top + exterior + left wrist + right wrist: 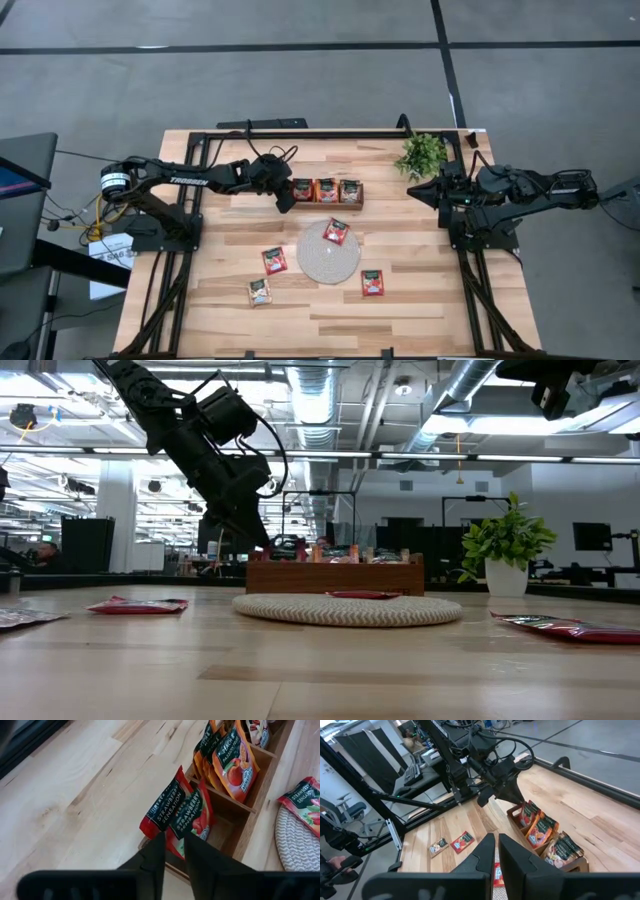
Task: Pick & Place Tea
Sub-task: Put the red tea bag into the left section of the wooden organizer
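A brown three-compartment tray [327, 204] stands at the table's far middle, with tea sachets [326, 189] upright in each compartment. My left gripper [174, 845] slants down at the tray's left compartment, open by a narrow gap. A red strawberry sachet [192, 817] shows through that gap, leaning in the compartment against another red one [162, 810]. Another sachet [336, 231] lies flat on the round mat [328, 258]. Three lie flat on the table [275, 260], [260, 291], [372, 283]. My right gripper [412, 190] waits shut, raised at the right.
A small potted plant [422, 155] stands at the far right, between the tray and my right arm. A black frame [300, 134] borders the table. Bare wood lies left of the tray and along the near edge.
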Robot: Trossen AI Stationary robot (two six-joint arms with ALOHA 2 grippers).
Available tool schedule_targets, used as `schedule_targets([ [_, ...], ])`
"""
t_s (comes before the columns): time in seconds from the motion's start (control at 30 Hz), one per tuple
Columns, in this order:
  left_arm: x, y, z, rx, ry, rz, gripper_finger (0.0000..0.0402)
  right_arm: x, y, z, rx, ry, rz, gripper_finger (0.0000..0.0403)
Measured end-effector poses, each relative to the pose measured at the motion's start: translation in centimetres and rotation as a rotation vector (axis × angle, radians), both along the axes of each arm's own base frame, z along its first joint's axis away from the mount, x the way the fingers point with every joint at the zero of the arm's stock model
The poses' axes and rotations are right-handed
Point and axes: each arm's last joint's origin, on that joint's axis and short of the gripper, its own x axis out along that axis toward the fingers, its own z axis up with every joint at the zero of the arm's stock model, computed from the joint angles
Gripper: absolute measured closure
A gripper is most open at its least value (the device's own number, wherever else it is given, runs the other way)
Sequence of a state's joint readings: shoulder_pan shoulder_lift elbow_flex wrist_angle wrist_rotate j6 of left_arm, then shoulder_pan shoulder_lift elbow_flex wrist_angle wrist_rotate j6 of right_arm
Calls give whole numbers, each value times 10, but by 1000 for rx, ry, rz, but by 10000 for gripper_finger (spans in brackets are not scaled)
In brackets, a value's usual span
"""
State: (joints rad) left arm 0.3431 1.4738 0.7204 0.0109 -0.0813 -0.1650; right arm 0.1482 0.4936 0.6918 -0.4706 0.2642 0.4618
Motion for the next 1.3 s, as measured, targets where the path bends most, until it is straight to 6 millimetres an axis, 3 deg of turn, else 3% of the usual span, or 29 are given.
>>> schedule_targets([
  [0.27, 0, 0, 2, 10, -11, 2, 280, 0, 0, 0, 0, 0, 0, 386],
  [0.53, -9, -2, 22, 66, -45, 31, 263, 0, 0, 0, 0, 0, 0, 386],
  [0.67, -27, -14, 46, -3, -100, 15, 263, 0, 0, 0, 0, 0, 0, 386],
  [0.8, -46, -40, 60, -178, -87, -77, 264, 0, 0, 0, -1, 1, 1, 386],
  [1.0, -59, -75, 46, -291, 140, -118, 264, 0, 0, 0, -48, 6, 13, 386],
  [1.3, -37, -98, 4, -251, 367, -170, 264, 0, 0, 0, -49, 6, 13, 386],
])
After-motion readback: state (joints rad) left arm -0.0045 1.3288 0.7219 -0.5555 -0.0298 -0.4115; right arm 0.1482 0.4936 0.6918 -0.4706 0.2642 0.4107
